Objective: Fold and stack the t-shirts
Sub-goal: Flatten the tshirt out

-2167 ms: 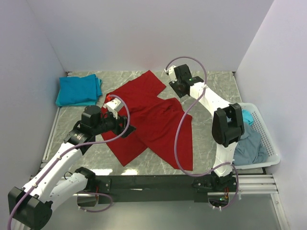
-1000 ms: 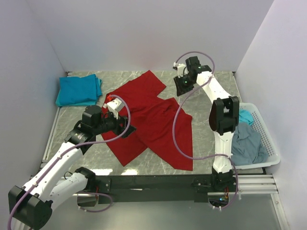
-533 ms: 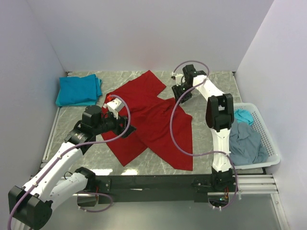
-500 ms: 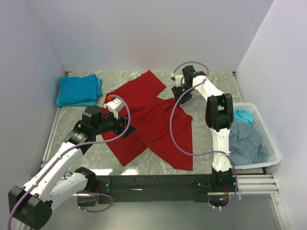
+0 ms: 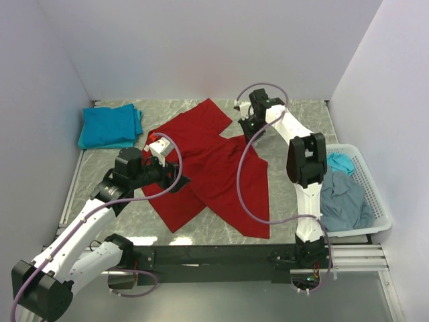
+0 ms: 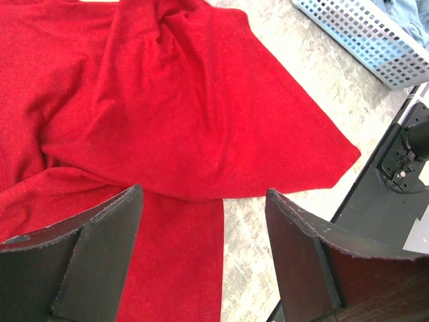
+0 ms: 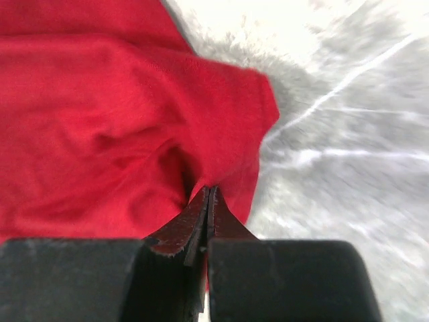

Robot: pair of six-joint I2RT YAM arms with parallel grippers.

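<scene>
A bright red t-shirt (image 5: pixel 208 168) lies spread and rumpled on the marble table, also filling the left wrist view (image 6: pixel 167 114) and the right wrist view (image 7: pixel 100 134). My right gripper (image 5: pixel 249 129) is down at the shirt's far right sleeve; its jaws (image 7: pixel 209 189) are pressed together with a pucker of red cloth gathered at their tips. My left gripper (image 5: pixel 179 182) hovers over the shirt's near left part, its jaws (image 6: pixel 204 192) wide apart and empty above the hem. A folded teal t-shirt (image 5: pixel 109 126) sits at the far left.
A white lattice basket (image 5: pixel 375 194) stands at the right edge, holding a grey-blue t-shirt (image 5: pixel 345 201) and a teal one (image 5: pixel 343 162); its corner shows in the left wrist view (image 6: pixel 362 33). White walls close in the back and both sides. A black rail (image 5: pixel 221 255) runs along the near edge.
The right arm turned and shifted slightly by the red shirt's sleeve, came down, and its jaws closed on the cloth. The left arm has not moved.
</scene>
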